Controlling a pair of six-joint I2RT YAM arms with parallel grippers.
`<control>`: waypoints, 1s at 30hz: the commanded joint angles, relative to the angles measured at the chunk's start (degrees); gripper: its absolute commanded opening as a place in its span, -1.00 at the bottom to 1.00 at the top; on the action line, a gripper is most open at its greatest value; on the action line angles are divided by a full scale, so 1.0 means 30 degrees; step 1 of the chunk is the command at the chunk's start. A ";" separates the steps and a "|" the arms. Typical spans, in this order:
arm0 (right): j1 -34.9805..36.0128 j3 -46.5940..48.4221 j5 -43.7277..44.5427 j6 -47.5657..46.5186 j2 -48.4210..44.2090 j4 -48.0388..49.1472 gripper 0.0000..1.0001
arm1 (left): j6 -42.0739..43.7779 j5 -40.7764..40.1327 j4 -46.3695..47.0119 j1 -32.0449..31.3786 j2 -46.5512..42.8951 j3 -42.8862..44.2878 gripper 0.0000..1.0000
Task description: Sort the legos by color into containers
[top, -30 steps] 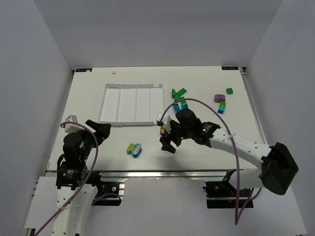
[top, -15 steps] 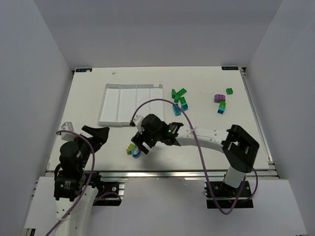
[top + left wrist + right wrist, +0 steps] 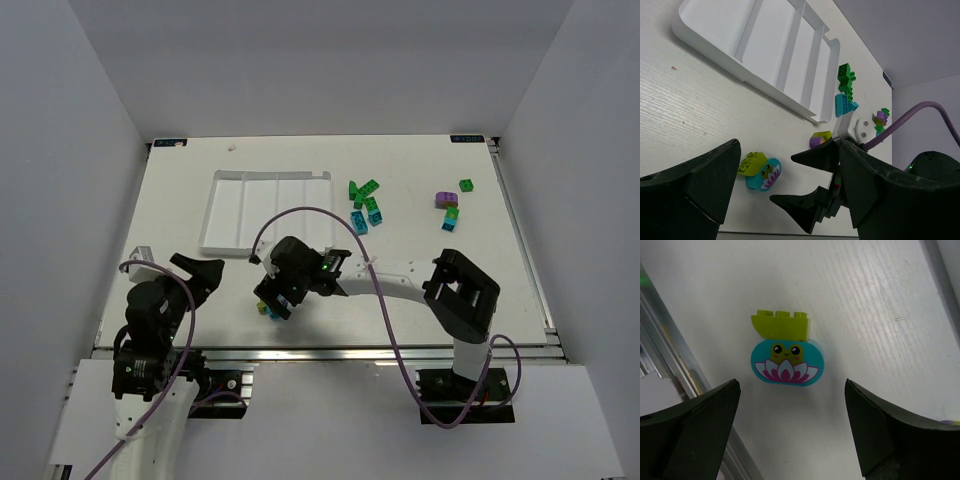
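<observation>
Right gripper (image 3: 791,390), jaws apart, hovers over a frog-printed teal oval plastic brick (image 3: 787,363) touching a yellow-green studded brick (image 3: 781,323); best to lower centred, closing on one only.

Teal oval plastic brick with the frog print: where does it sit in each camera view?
Top external: the teal oval frog-print brick is lower centre-left, partly hidden beneath the right pincer.
Left wrist: low, left of centre.
Right wrist: middle of the frame.
Shared landmark: the yellow-green studded brick touching it.
</observation>
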 commanded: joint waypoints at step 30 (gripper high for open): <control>0.1203 0.0479 0.1766 0.0177 0.3026 0.2317 0.52 | -0.2512 0.0892 0.0391 0.0011 -0.1197 -0.1671 0.78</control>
